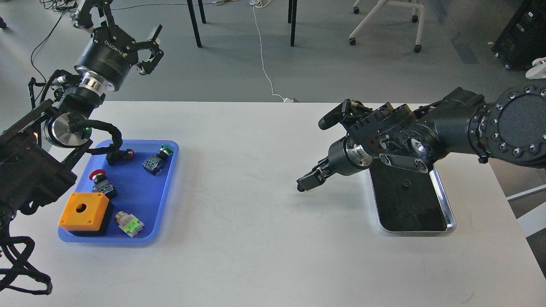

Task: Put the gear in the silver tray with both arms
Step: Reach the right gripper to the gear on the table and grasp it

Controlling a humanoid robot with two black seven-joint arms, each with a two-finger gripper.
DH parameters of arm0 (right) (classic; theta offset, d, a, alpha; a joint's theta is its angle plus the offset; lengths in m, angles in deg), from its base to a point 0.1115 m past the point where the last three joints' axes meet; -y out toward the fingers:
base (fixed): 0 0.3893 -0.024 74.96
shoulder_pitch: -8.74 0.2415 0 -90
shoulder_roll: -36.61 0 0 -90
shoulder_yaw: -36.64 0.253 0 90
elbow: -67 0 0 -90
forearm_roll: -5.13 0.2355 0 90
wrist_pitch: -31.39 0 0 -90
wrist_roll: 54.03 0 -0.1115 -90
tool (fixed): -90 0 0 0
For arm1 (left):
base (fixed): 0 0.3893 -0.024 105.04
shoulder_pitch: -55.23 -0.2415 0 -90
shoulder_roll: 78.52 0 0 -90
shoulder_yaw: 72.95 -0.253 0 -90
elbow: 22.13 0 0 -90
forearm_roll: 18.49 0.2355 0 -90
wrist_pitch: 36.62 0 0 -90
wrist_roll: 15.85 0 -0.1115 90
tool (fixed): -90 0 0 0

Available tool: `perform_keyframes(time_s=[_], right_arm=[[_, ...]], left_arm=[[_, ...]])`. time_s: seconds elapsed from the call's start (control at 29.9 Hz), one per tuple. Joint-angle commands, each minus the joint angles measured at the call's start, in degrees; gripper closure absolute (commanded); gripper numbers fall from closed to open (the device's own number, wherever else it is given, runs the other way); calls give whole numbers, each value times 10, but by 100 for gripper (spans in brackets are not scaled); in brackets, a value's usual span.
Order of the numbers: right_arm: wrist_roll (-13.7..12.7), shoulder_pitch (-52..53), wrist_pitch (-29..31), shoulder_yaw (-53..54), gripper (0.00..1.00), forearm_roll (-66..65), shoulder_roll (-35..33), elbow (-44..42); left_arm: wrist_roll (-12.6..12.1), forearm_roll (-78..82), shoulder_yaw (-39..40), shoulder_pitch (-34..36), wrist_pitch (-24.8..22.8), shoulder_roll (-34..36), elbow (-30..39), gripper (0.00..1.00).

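Note:
My right gripper (304, 183) is low over the white table, just left of the silver tray (448, 215), with its tips at the spot where a small black gear lay. The gear is all but hidden under the dark tips, and I cannot tell whether the fingers are closed on it. The right wrist and forearm cover the tray's upper left corner. A second small black gear (406, 184) lies on the tray's dark bottom. My left gripper (121, 23) is open and empty, raised high beyond the table's far left edge.
A blue plastic tray (136, 187) at the left holds an orange box (83, 211), push buttons and switch parts. Chair legs and cables are on the floor behind the table.

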Motion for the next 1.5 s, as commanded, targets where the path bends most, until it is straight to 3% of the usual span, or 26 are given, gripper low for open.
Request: perform_keyframes(time_s=[0.0,0.64,1.47], right_arm=[[0,-14,-1,0,26,-1,0,-4],[0,-109,-91,38,38,-3,0,-68],[0,-130,-116,61,42,-4,0,-66]], left_arm=[[0,0,0,0,0,1,0,2],[-1,2,-4,-5,5,1,0,2],[-1,3,-4,-5,7,13,4,2]])
